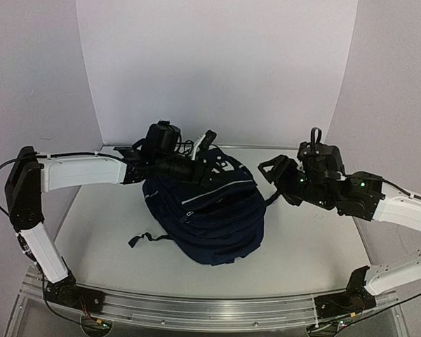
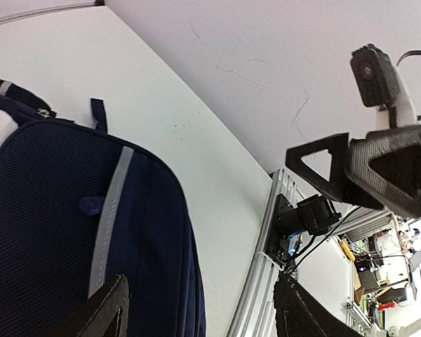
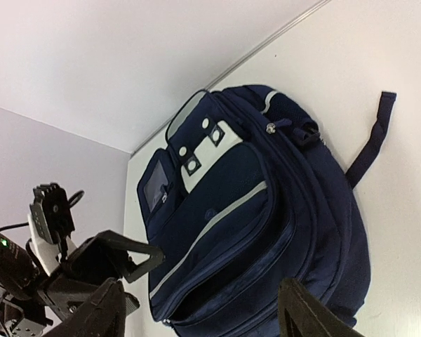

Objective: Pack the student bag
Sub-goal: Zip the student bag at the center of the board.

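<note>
The student bag [image 1: 210, 210] lies centred on the table [image 1: 309, 253]. My left end effector [image 2: 200, 295] and right end effector [image 3: 201, 288] stand spread, empty. Fabric likely soft, limp, light: I would grip a strap [image 3: 370, 137].

Both arms reach inward, the left gripper [image 2: 200, 295] and right gripper [image 3: 200, 288] facing each other, fingers spread wide.
</note>
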